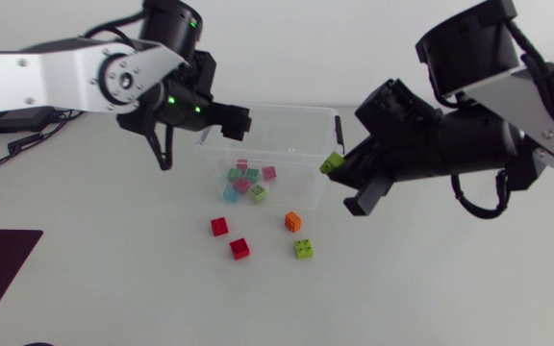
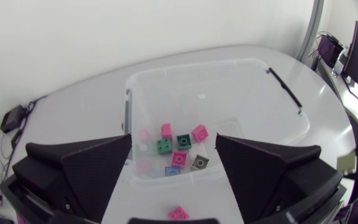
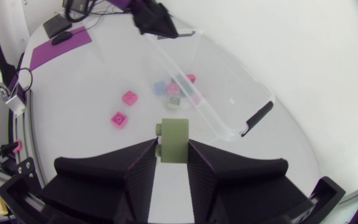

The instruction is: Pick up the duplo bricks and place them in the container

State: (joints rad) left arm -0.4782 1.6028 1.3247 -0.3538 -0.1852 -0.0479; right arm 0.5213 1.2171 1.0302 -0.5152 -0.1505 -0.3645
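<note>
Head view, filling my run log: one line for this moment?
right gripper: shut on green brick | left gripper: open, at container edge | four bricks on table

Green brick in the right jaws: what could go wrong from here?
1. The green brick sits right at the container's right wall, so releasing now might drop it outside.
2. It sticks out past the right jaws' tips and could slip.
3. The left jaws hang open over the container's left rim; the arms could clash there.
</note>
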